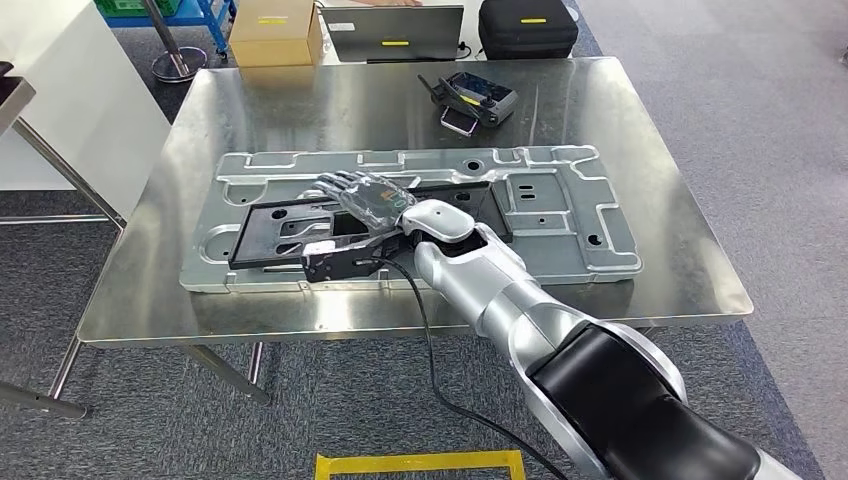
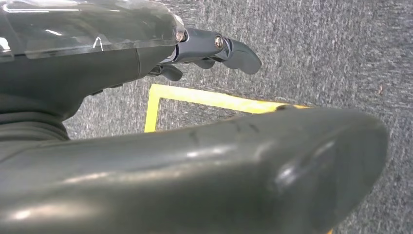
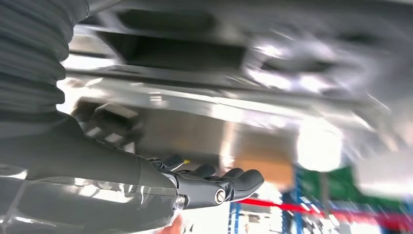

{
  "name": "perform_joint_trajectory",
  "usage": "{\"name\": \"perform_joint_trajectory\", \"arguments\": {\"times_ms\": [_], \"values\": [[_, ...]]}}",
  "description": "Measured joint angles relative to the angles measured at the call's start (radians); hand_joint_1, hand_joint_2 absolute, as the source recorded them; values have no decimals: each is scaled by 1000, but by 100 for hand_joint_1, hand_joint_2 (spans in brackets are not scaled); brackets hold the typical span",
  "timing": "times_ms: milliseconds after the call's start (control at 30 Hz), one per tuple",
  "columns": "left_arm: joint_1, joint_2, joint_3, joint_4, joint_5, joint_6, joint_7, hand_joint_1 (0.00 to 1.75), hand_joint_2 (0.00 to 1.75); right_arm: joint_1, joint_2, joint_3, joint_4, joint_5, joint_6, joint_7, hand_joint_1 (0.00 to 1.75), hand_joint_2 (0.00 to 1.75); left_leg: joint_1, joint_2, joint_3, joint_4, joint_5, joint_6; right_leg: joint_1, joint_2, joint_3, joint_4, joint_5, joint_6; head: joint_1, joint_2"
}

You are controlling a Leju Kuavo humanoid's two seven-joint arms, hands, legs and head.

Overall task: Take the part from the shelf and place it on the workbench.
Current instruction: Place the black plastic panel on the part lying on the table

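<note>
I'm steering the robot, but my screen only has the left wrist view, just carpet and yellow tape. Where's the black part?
Observer: The part lies on a silver panel on the table.
Operator: Is the right hand holding it?
Observer: No. The right hand is spread flat over the part, grasping nothing; I can't tell whether it touches.
Operator: Is anything else on the table?
Observer: A remote sits beyond the panel.
</note>
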Motion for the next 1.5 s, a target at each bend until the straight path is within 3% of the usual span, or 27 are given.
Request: {"name": "perform_joint_trajectory", "arguments": {"times_ms": [200,300,400,567,800,933,1000,1100,1133,1167,1233,1267,1333,1433,1500], "values": [[3,0,4,0,-23,-15,-10,0,0,144,-3,-139,-362,-445,58,-63,0,175,0,0,0,0,0,0,0,0,0,-1,0,0,0,0],[6,0,4,0,-43,-21,-13,0,0,231,-27,-186,-633,-720,36,-70,0,175,0,-1,0,0,-1,0,0,-2,0,-2,0,0,0,0],[11,0,3,0,-56,-25,-15,0,0,290,-71,-213,-888,-865,-13,-72,0,175,0,-1,0,0,-2,1,0,-1,0,-3,0,0,0,0],[13,0,3,0,-68,-21,-29,0,0,369,-156,-247,-1193,-924,-80,-112,0,175,0,-1,0,0,-2,1,0,-1,2,-5,0,0,0,0],[13,0,3,0,-64,-20,-50,0,0,462,-257,-287,-1400,-984,-95,-198,0,175,0,-1,1,0,-3,1,0,0,2,-5,0,0,0,0],[13,2,3,0,-56,-22,-52,0,0,534,-289,-299,-1499,-986,-111,-256,0,175,1,1,20,-25,4,21,-6,-1,21,-29,8,13,0,0],[14,0,3,0,-53,-22,-52,0,0,584,-298,-304,-1549,-985,-132,-279,0,175,8,4,51,-70,23,30,0,-2,17,3,-20,13,0,0],[13,-1,4,0,-51,-22,-52,0,0,649,-313,-310,-1597,-988,-141,-293,0,175,13,7,64,-87,29,30,-2,-2,-66,172,-103,14,1,0],[13,-1,4,0,-51,-22,-52,0,0,665,-317,-312,-1607,-988,-142,-295,0,131,13,8,63,-83,26,27,-5,-3,-86,206,-109,17,1,0],[13,-1,4,0,-50,-23,-52,0,0,677,-319,-313,-1614,-986,-147,-297,0,87,15,8,62,-77,22,22,-8,-4,-87,205,-96,21,1,0],[13,-2,6,0,-40,-30,-52,0,0,700,-323,-315,-1628,-974,-170,-303,0,0,21,8,59,-56,9,9,-15,-7,-37,102,-37,29,1,0],[13,-2,9,0,-33,-35,-53,0,0,720,-325,-316,-1634,-961,-189,-309,0,0,23,6,56,-42,1,0,-16,-6,-9,47,-13,30,1,0],[12,-1,19,0,-17,-45,-57,0,0,785,-326,-319,-1650,-934,-239,-328,0,0,22,2,48,-18,-11,-17,-13,-3,17,-3,1,15,1,0],[14,-2,34,0,-5,-48,-61,0,0,894,-327,-330,-1665,-909,-313,-351,0,0,25,0,45,-10,-18,-33,-7,-1,8,8,-1,-15,1,0],[15,-3,42,0,-1,-48,-60,0,0,966,-328,-347,-1668,-888,-366,-355,0,0,27,3,29,32,-60,-39,-6,-4,3,6,4,-31,0,0]]}}
